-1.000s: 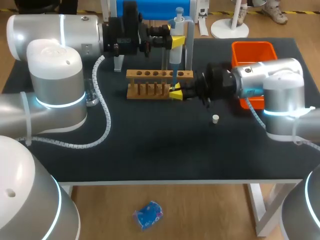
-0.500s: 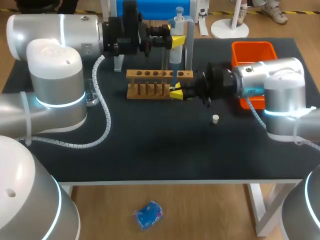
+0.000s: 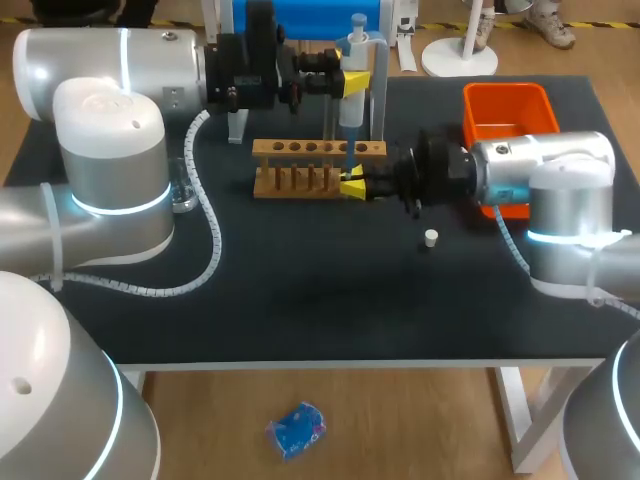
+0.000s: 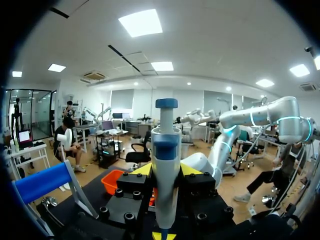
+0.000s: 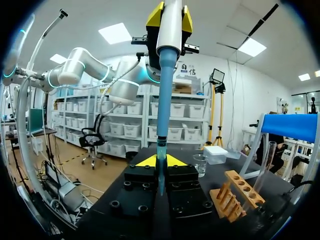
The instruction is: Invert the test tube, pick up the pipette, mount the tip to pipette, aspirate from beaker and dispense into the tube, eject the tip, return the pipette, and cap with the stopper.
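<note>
My left gripper [image 3: 350, 82] is shut on the white pipette [image 3: 352, 95], which it holds upright behind the wooden rack [image 3: 300, 150]. In the left wrist view the pipette [image 4: 166, 150] stands between the yellow tips of that gripper [image 4: 166, 172]. A short clear tip is on the end of the pipette's long blue shaft. My right gripper [image 5: 160, 162] is shut on the tip, beside the rack's right end [image 3: 350, 186]. A clear test tube [image 5: 265, 165] leans in the rack [image 5: 232, 197]. The small white stopper [image 3: 430, 237] lies in front of my right arm. The glass beaker [image 3: 183, 192] stands at the left.
An orange bin [image 3: 505, 100] sits at the back right, behind my right arm. The blue pipette stand [image 3: 300, 15] is at the back, behind the rack. My left arm's cable [image 3: 205, 240] loops over the table's left side. Open table lies in front of the rack.
My right arm's forearm and elbow have shifted slightly to the right; its gripper stays at the tip. The left arm and the pipette have not moved.
</note>
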`<state>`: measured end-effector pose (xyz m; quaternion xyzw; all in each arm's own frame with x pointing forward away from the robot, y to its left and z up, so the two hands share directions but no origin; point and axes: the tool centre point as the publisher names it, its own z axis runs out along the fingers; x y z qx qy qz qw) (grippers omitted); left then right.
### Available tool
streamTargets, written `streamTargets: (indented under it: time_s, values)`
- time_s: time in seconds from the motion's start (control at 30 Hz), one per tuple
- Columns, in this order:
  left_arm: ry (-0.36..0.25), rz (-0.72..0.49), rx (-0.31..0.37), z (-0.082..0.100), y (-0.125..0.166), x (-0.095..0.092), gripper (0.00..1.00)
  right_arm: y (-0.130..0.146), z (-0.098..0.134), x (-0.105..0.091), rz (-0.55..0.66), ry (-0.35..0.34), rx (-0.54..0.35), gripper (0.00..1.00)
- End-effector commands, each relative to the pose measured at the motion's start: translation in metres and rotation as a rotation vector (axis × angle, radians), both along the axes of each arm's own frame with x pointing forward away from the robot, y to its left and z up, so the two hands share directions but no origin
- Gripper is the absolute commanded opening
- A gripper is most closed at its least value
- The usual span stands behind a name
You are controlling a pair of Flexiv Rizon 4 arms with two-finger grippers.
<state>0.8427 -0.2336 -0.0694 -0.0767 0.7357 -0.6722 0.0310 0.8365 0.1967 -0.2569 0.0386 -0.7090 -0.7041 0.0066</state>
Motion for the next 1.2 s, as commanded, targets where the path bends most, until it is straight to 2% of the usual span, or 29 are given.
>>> streamTargets:
  time_s: [0.03, 0.43, 0.9, 0.93, 0.97, 1.2]
  values:
    - [0.002, -0.003, 0.0, -0.009, 0.001, 0.0, 0.0, -0.001, 0.014, -0.006, -0.046, -0.001, -0.002, 0.0]
    - [0.002, -0.003, 0.0, -0.009, 0.001, 0.0, 0.0, -0.001, 0.016, -0.003, -0.115, 0.028, 0.007, 0.0]
    - [0.002, -0.003, 0.0, -0.009, 0.001, 0.0, 0.0, -0.001, 0.013, 0.0, -0.109, 0.028, 0.001, 0.0]
    - [0.002, -0.003, 0.0, -0.009, 0.001, 0.0, 0.0, -0.001, 0.012, 0.0, -0.103, 0.034, -0.006, 0.36]
    - [0.002, -0.003, 0.0, -0.009, 0.001, 0.0, 0.0, -0.001, 0.01, 0.0, -0.097, 0.036, -0.008, 1.0]
    - [0.002, -0.003, 0.0, -0.009, 0.001, 0.0, 0.0, -0.01, 0.001, -0.001, -0.063, 0.075, -0.059, 1.0]
